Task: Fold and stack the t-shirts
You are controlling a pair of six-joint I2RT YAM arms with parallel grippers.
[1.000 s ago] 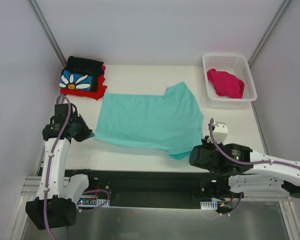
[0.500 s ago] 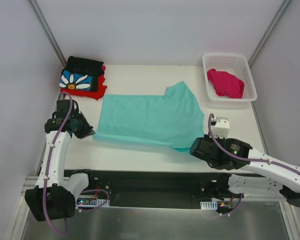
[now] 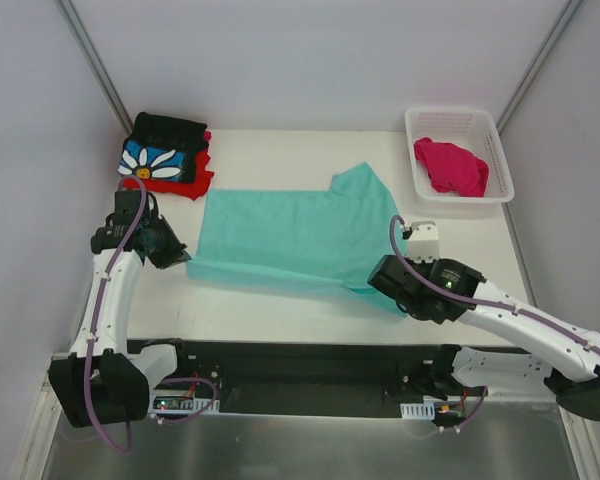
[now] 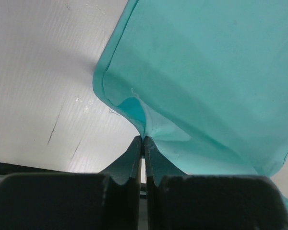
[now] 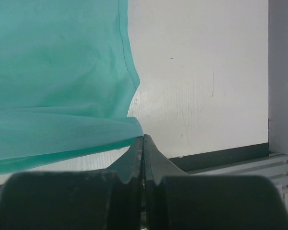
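Note:
The mint-teal t-shirt lies spread across the middle of the table. My left gripper is shut on its near left corner and holds it lifted. My right gripper is shut on its near right corner, also lifted off the table. The black t-shirt with the white daisy lies folded on the red t-shirt at the far left. The magenta-pink t-shirt lies crumpled in the white basket.
The white table ends at a black rail along the near edge. Grey walls close in left and right. The basket stands at the far right corner.
Both grippers have moved away from the near edge with the teal shirt's near hem, carrying it over the shirt. The right arm has swung left and forward.

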